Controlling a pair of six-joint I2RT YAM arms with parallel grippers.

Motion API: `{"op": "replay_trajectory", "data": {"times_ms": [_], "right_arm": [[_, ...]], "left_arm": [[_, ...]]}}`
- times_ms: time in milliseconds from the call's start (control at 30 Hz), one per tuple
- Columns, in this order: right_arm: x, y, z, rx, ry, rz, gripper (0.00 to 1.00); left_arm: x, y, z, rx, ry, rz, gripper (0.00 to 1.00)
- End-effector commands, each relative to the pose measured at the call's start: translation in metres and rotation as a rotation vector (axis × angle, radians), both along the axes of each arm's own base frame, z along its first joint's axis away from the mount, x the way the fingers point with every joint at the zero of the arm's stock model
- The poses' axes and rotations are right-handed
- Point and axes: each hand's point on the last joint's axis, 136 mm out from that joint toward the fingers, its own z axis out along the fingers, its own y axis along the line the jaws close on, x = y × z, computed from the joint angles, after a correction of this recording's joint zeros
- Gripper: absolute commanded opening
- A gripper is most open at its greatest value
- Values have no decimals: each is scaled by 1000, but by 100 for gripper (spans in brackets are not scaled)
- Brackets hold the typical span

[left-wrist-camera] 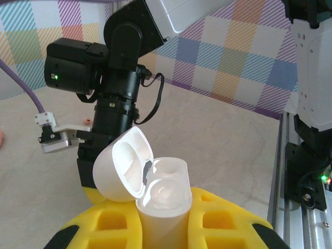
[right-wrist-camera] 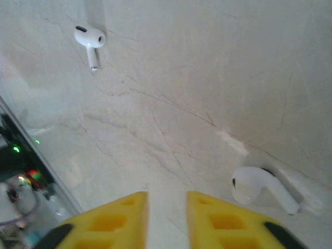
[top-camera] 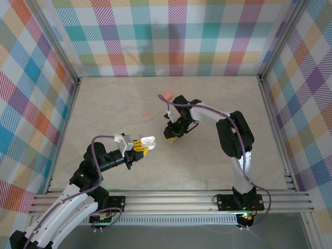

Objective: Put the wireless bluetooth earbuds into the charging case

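L gripper (top-camera: pixel 138 150) clenched on open case (left-wrist-camera: pixel 158 199), lid up. R gripper (right-wrist-camera: pixel 167 210) just right of case, jaws slightly apart, empty. White bud (right-wrist-camera: pixel 259 189) beneath it, off-centre; 2nd bud (right-wrist-camera: pixel 89 37) beyond. Advice: centre first, pinch the body, leave stem free.

The left arm (top-camera: pixel 98 161) reaches from its near-left base toward the middle, forearm high and level. Its left gripper (top-camera: pixel 140 149) points right, fingers clamped on an open white charging case (left-wrist-camera: pixel 155 192). The right arm (top-camera: pixel 236 135) rises from the near-right base, folds at the elbow and stretches left, where the right gripper (right-wrist-camera: pixel 167 218) points down with its jaws a little apart, holding nothing.
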Motion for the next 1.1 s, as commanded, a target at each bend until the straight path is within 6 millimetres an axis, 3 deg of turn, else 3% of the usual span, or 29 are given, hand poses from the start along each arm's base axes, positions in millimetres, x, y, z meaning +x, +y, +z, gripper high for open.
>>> {"op": "replay_trajectory", "data": {"times_ms": [0,167,367,833,1067], "right_arm": [[7,-16,25,-39,-183,185,37],[18,-32,17,-133,-304,327,46],[16,-41,-5,-264,-375,440,62],[0,-18,-12,-286,-474,616,57],[1,-17,-23,-323,-468,652,54]], "left_arm": [[-4,1,19,-30,-28,-5,0],[-4,2,18,-32,-25,3,0],[-4,1,18,-26,-25,2,0],[1,-2,16,-15,-15,-4,0],[0,-2,14,-6,-13,-4,0]]}}
